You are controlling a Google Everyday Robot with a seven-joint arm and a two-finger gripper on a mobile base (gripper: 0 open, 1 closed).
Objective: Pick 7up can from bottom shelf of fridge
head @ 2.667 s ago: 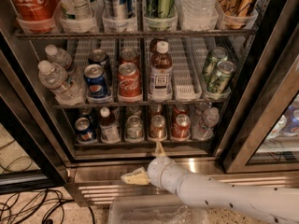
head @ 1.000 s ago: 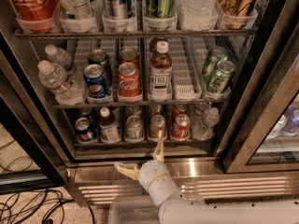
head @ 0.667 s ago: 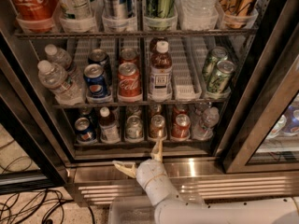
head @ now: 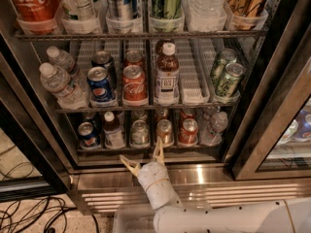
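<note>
The 7up can [head: 140, 132], pale green and silver with a shiny top, stands at the front of the fridge's [head: 228, 173] dim bottom shelf [head: 204, 147], in the third lane from the left. My gripper [head: 144, 158] is open just below and in front of that shelf's edge. One fingertip points up between the 7up can and the orange can [head: 164, 130]; the other fingertip splays left. The gripper holds nothing and touches no can. My white arm [head: 204, 220] comes in from the lower right.
On the bottom shelf stand a Pepsi can [head: 87, 134], a dark bottle [head: 114, 130], a red can [head: 188, 131] and a water bottle [head: 216, 125]. The brighter rack above holds Pepsi, Coke, a bottle and green cans [head: 228, 79]. The black door frame [head: 272, 130] stands at the right; cables [head: 34, 212] lie on the floor.
My arm has swung from lying across the base to pointing upward. The gripper has risen a little toward the bottom shelf's front edge. The cans have not moved.
</note>
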